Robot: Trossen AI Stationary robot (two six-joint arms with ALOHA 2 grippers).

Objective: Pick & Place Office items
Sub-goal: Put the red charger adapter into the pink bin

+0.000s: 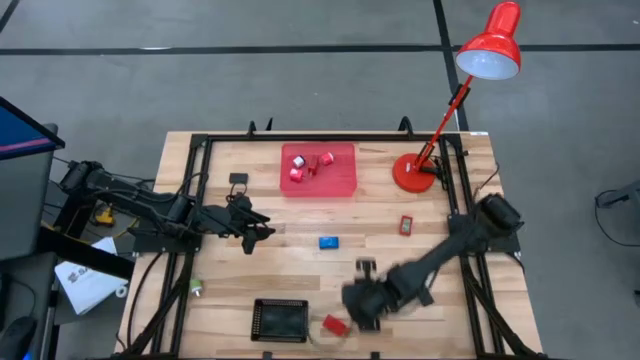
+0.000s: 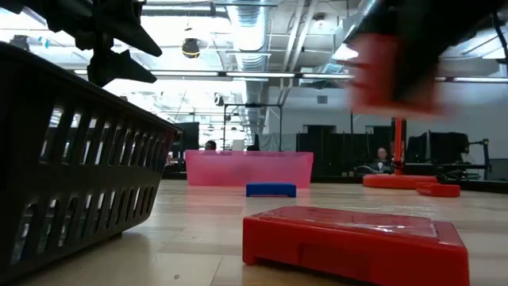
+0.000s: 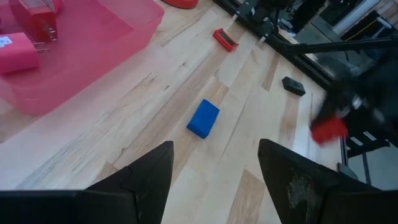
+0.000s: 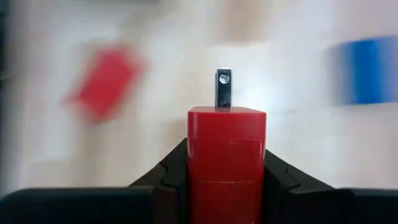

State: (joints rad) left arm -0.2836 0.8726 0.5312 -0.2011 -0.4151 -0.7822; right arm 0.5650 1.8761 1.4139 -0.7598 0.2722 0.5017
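My right gripper (image 4: 227,163) is shut on a red block (image 4: 227,143) with a metal prong (image 4: 224,88) at its far end. In the high view this gripper (image 1: 361,300) hangs over the table's near middle, and in the low view the block (image 2: 389,71) shows blurred, above the table. My left gripper (image 1: 258,230) stands open above the table's left half, with nothing between its fingers (image 3: 149,177). On the wood lie a blue block (image 1: 329,241), a flat red piece (image 1: 334,324), a small red piece (image 1: 406,225) and two black pieces (image 1: 238,179) (image 1: 366,265). My right gripper pinches the red block by its two opposite side faces (image 4: 198,155) between the two fingers. The fingers come from above, slanting down. The prong end sticks out beyond the fingertips. The block is lifted clear of the table.
A red tray (image 1: 345,185) holding a few red pieces stands at the far middle. A black basket (image 1: 280,320) sits at the near edge. The red desk lamp's base (image 1: 412,172) is at the far right. A dark metal frame (image 1: 190,200) runs along the table's sides.
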